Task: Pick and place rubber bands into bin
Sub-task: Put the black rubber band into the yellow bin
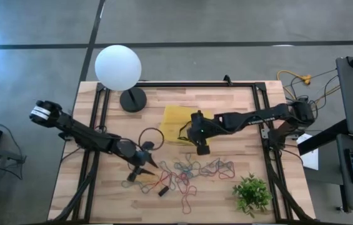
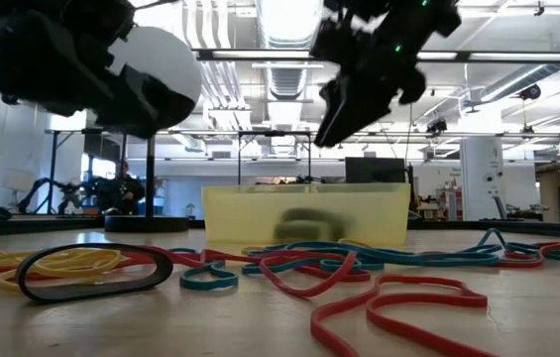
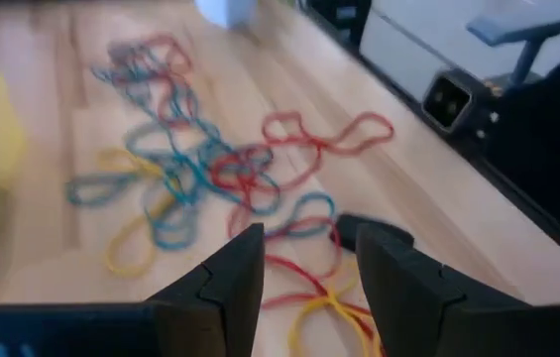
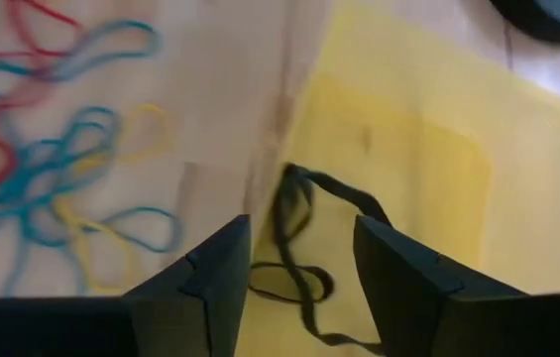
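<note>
At the table's left, the left gripper (image 1: 144,161) hung low over the wood with its fingers (image 3: 230,283) spread apart and nothing between them, just beside the near end of the scattered rubber bands (image 1: 192,172). A white globe lamp (image 1: 118,67) stood at the far left edge of the table. The loose bands, in red, blue and yellow, lay tangled along the front middle of the table, and one black loop (image 2: 96,272) sat near the low camera, to its left.

Further right, the yellow bin (image 1: 177,124) sat near the table's centre, behind the pile. The right gripper (image 1: 200,141) hovered over the bin's near edge, its fingers (image 4: 215,283) parted and released. A black band (image 4: 299,243) lay inside the bin just below them, on the tray floor. A small green plant (image 1: 252,192) stood at the front right corner.
</note>
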